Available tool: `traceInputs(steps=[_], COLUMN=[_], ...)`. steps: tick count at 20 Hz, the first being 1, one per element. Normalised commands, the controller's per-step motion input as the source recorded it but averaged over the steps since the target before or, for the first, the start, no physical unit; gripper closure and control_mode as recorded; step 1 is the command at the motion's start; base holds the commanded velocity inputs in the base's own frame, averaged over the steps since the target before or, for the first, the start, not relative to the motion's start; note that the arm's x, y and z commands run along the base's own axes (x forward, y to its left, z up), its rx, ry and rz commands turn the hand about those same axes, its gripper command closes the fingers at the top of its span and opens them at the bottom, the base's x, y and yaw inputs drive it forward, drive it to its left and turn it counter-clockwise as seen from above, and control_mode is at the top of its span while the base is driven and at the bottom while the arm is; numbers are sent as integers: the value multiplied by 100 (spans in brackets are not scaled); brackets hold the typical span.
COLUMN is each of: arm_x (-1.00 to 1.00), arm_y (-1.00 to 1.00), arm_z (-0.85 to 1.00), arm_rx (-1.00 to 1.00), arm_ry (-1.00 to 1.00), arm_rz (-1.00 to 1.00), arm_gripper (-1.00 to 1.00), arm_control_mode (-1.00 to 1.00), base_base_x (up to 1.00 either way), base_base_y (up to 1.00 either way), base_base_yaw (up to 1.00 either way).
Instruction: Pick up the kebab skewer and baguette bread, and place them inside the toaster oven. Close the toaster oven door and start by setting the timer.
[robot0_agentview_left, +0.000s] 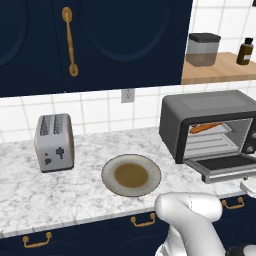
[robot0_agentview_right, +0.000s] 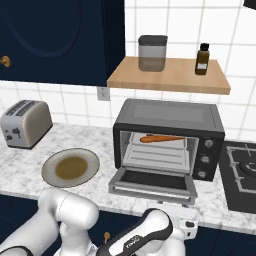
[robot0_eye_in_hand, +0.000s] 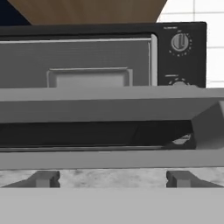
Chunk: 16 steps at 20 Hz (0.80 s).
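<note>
Toaster oven door (robot0_eye_in_hand: 109, 109) lowered, just ahead of open claw (robot0_eye_in_hand: 111, 179).

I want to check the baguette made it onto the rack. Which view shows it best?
The right base view: the baguette bread lies across the rack inside the open toaster oven, seen head-on. The left base view shows it obliquely. In the hand view I cannot make it out.

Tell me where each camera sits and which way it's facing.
Left base view: behind the arm's left, facing the counter with toaster, plate and toaster oven; white arm at lower right.
Right base view: behind the arm's right, facing the toaster oven, its door dropped open; arm along the bottom.
Hand view: low, level with the open door, looking into the oven.
Both base views share the baguette on the rack.
</note>
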Motion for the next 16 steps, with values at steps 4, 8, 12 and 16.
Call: traceInputs(steps=[4, 8, 12, 16], arm_x=[21, 24, 25, 29], arm_y=[17, 19, 20, 23], arm_z=[28, 31, 31, 27], arm_rx=[0, 0, 0, 0], arm_ry=[-4, -4, -3, 0], arm_rz=[0, 0, 0, 0], arm_gripper=[-100, -100, -100, -100], arm_control_mode=[-100, -100, -100, -100], base_base_x=[0, 0, 0, 0], base_base_y=[0, 0, 0, 0], base_base_yaw=[0, 0, 0, 0])
